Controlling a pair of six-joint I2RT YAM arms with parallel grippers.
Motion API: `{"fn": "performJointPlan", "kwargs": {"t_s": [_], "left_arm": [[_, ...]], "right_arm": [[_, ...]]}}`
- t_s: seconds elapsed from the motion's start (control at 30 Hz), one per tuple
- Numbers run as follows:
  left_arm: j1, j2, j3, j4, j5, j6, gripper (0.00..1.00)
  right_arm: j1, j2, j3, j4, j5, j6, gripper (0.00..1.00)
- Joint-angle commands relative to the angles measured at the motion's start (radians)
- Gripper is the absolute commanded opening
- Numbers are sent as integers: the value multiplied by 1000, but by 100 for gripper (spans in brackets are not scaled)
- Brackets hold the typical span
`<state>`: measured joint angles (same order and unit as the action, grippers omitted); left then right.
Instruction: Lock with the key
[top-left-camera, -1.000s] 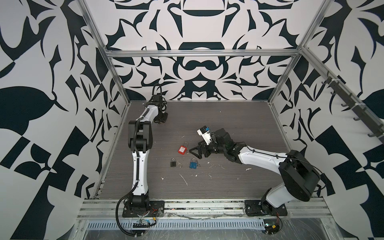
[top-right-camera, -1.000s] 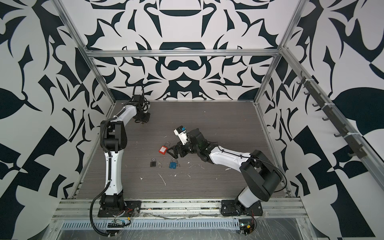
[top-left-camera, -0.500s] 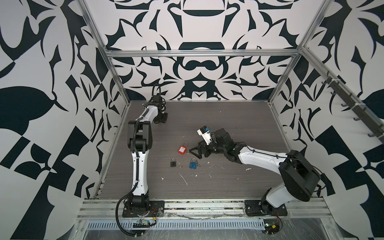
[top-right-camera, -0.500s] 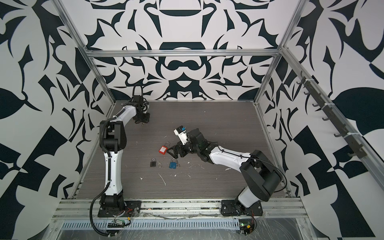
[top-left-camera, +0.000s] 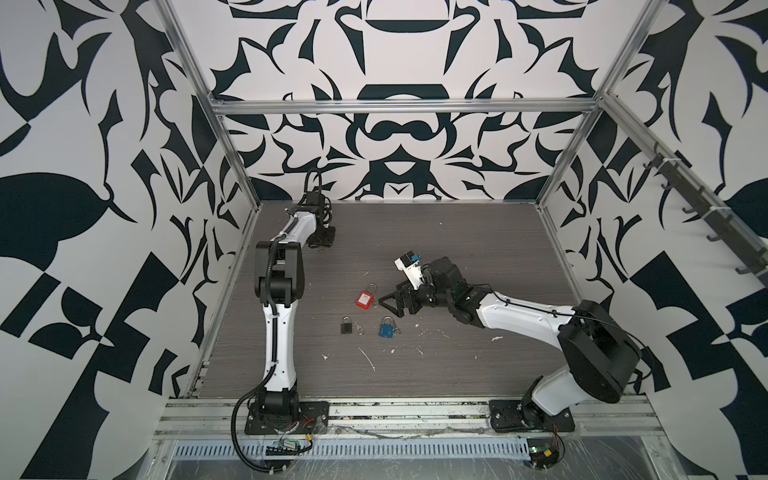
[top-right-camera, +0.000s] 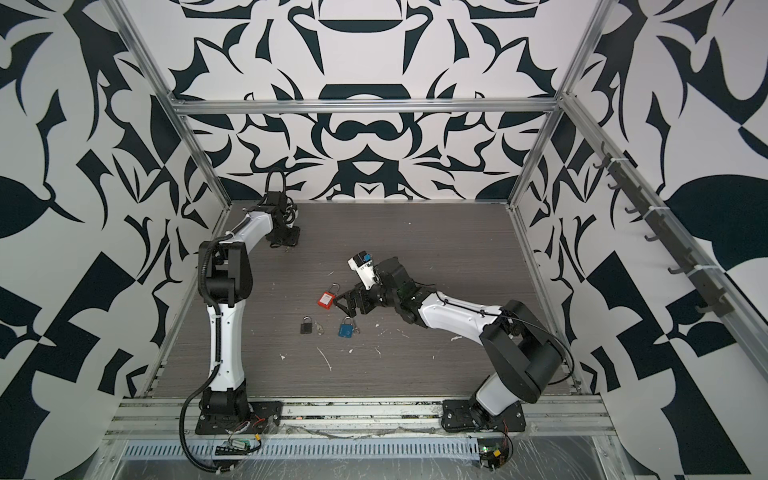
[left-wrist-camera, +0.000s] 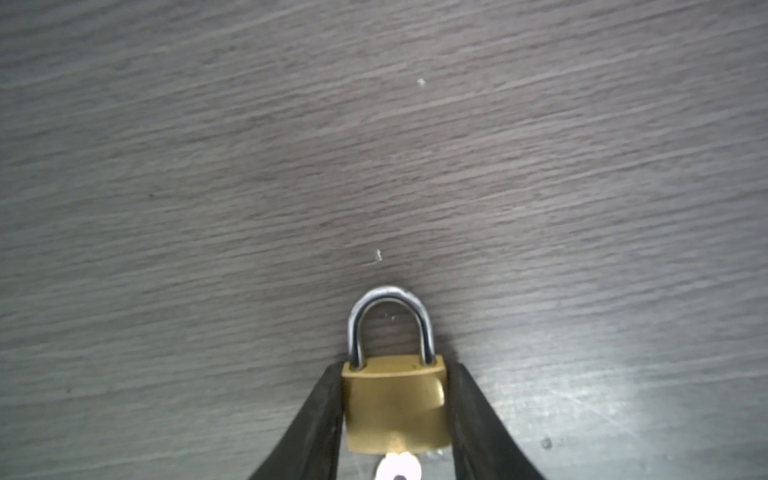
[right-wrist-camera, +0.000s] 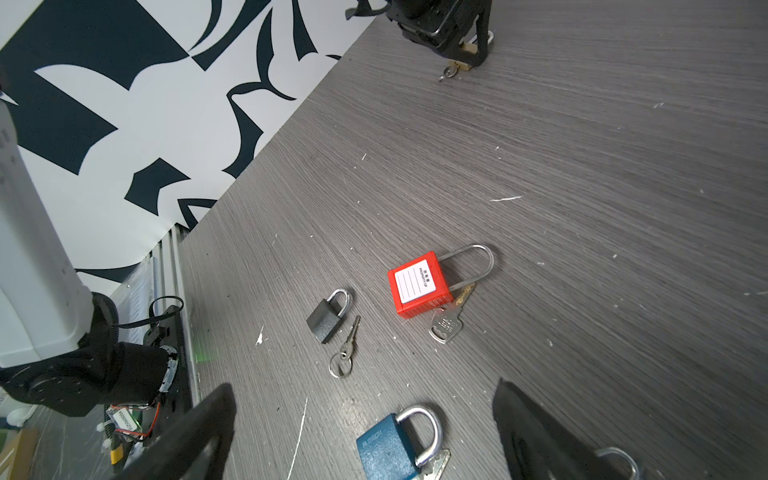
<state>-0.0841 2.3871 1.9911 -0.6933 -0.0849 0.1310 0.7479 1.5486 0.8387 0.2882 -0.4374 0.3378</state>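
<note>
**Brass padlock** (left-wrist-camera: 395, 409): near the far left corner of the desk (top-left-camera: 457, 249), its body clamped side to side by the left claw (left-wrist-camera: 395, 374). Both legs of the shackle (left-wrist-camera: 390, 320) enter the body. The key (right-wrist-camera: 449, 72) sits in the base keyway, its bow sticking out between the claw's fingers (left-wrist-camera: 322, 415). It is blurred in the left wrist view.

**Right claw** (right-wrist-camera: 361, 388): jaws wide apart and empty, hovering over the blue padlock (right-wrist-camera: 386, 446) around the desk's middle, well apart from the brass one.

**Step in hand, as judged** — steady the lock and turn the key. Keep the side grip square so the body cannot twist. Bring the right claw in along the key's axis, pinch the flat faces of the bow and rotate without levering. The bow is small and low to the desk, so a shallow approach suits.

**Also present:**
- Red padlock (right-wrist-camera: 419, 284), with a silver key (right-wrist-camera: 446, 326) touching it.
- Black padlock (right-wrist-camera: 326, 322), with a ringed key (right-wrist-camera: 347, 349) just beside it.
- White scraps (right-wrist-camera: 505, 198), scattered.

**In the way** — the left claw's own fingers flank the keyway, and the side wall (top-left-camera: 199, 232) crowds that corner.
</note>
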Motion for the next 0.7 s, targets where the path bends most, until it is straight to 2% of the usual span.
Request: {"fn": "performJointPlan", "kwargs": {"t_s": [0.0, 0.1, 0.23, 0.3, 0.4, 0.47, 0.57, 0.67], "left_arm": [[2, 23, -23, -98, -12, -18, 36], [2, 26, -23, -104, -14, -27, 30], [1, 7, -36, -104, -4, -44, 14], [-6, -14, -49, -102, 16, -55, 10], [-11, -77, -85, -72, 91, -87, 4], [-13, -147, -145, -5, 190, -132, 5], [-12, -273, -273, 165, 314, -286, 4], [-12, -390, -406, 342, 383, -529, 0]], "right_arm": [[1, -45, 5, 29, 13, 5, 98], [1, -50, 5, 28, 18, 5, 98], [1, -62, 5, 23, 29, 2, 98], [1, -72, 7, 20, 39, -1, 97], [-6, -96, 11, 14, 58, -3, 97], [-17, -123, 11, 9, 74, -6, 97], [-47, -169, 2, 9, 99, -7, 97], [-83, -218, -17, 16, 117, 0, 96]]}}
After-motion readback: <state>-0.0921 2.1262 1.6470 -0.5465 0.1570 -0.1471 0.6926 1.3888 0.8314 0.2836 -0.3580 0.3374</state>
